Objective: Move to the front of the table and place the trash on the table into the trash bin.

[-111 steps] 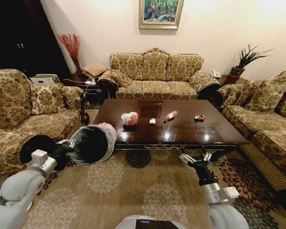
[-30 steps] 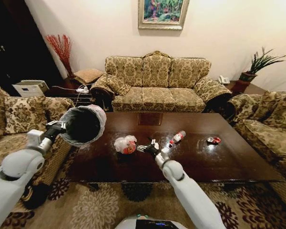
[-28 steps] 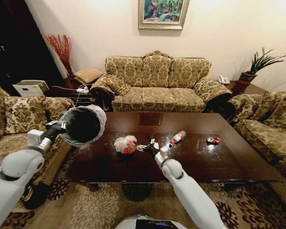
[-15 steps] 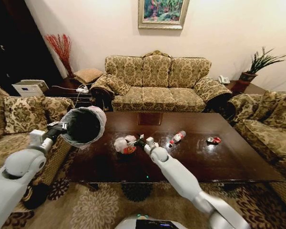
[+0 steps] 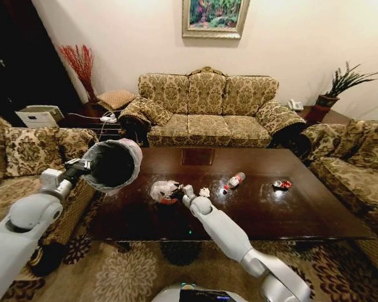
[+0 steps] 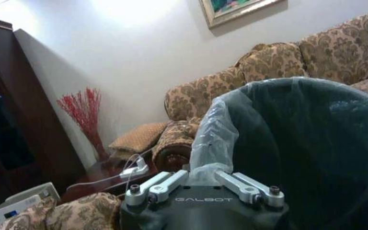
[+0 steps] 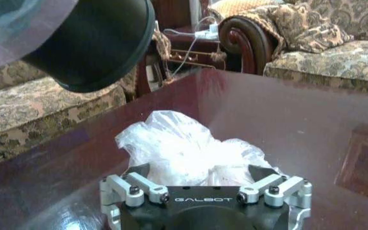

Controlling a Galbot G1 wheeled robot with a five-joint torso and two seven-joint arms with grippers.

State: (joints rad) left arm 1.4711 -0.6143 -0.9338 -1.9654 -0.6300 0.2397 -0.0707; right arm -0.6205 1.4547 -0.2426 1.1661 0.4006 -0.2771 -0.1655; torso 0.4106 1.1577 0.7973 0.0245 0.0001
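Dark table [image 5: 290, 207] bears four trash items; right gripper [image 7: 203, 184] spread around bag [image 7: 184, 151].

Floral 3-seat sofa [image 5: 206, 107] at back wall, framed painting [image 5: 215, 17] above. Red twig arrangement [image 5: 80, 67] at far left, potted plant [image 5: 343, 85] far right. White box [image 5: 39, 116], maybe some appliance, by left sofa [image 5: 31, 151].
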